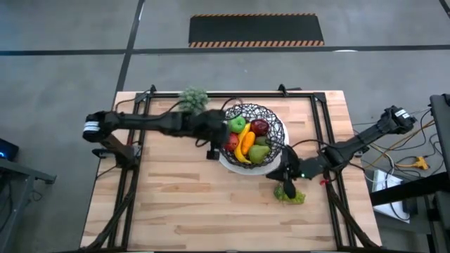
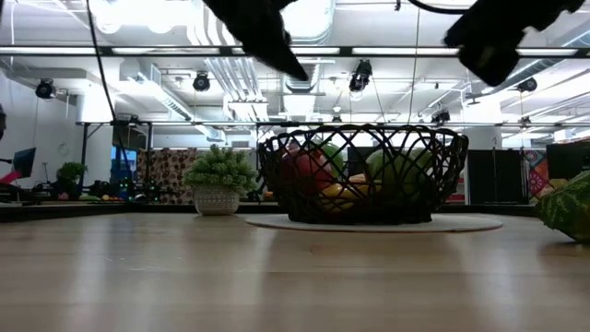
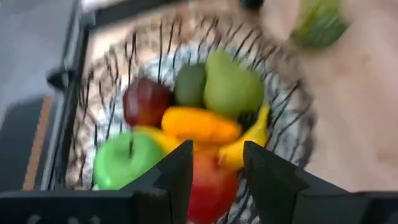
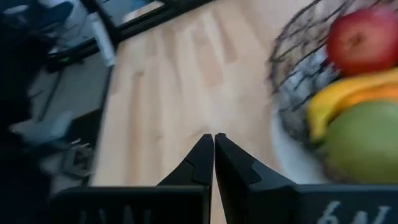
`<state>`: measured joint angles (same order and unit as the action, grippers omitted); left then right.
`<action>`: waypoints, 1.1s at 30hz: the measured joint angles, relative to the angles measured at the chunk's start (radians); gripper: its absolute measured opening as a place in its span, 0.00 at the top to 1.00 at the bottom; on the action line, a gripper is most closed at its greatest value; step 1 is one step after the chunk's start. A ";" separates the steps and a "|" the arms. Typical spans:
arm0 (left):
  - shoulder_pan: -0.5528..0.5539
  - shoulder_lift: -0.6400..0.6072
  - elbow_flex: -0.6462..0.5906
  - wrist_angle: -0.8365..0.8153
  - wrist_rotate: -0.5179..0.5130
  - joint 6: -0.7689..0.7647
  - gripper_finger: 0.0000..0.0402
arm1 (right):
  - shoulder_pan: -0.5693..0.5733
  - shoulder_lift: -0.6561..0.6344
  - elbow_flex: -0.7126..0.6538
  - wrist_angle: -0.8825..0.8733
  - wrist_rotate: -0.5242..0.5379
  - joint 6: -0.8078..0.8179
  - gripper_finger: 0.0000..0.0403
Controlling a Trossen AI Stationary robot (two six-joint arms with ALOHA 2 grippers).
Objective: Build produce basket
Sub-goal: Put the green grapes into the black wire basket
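Basket nearly full, one green bunch left out on the table.

High view: wire basket (image 1: 271,119) at middle of table's far edge, holding green apple (image 1: 238,125), red apple (image 1: 260,127), banana (image 1: 238,152), carrot (image 1: 247,142), pear (image 1: 259,152). Left gripper (image 1: 226,133) over basket's left rim. Right gripper (image 1: 287,183) hovering by green grapes (image 1: 290,197), near right edge, just outside basket. Potted plant (image 1: 194,98) at far edge.
Low view: basket centred on white plate (image 2: 461,223), green bunch at right margin, both arms overhead.
Left wrist view: fingers (image 3: 181,171) apart, empty, above fruit pile.
Right wrist view: fingers (image 4: 202,155) pressed together, nothing between; bare table (image 4: 161,87) ahead, basket off to one side.
Likely step: fetch last piece. Next: open right claw, close on grapes, lift over rim.
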<state>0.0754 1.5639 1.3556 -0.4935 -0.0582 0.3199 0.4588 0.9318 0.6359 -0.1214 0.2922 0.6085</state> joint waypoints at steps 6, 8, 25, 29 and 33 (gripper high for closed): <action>-0.091 -0.141 -0.150 0.198 0.000 0.000 0.69 | 0.120 0.041 0.088 -0.101 0.002 0.136 0.98; -0.114 -0.179 -0.194 0.259 0.000 0.000 0.69 | 0.153 0.083 0.148 -0.201 0.022 0.187 0.98; -0.163 -0.340 -0.337 0.412 -0.002 -0.026 0.69 | 0.285 0.434 0.451 -0.677 -0.113 0.444 0.80; -0.163 -0.338 -0.338 0.409 -0.002 -0.026 0.69 | 0.284 0.533 0.531 -0.849 -0.083 0.438 0.69; -0.163 -0.337 -0.346 0.409 -0.003 -0.025 0.69 | 0.291 0.614 0.544 -0.894 0.010 0.437 0.60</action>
<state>-0.0872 1.2266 1.0092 -0.0847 -0.0608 0.2947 0.7502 1.5459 1.1800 -1.0154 0.3023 1.0453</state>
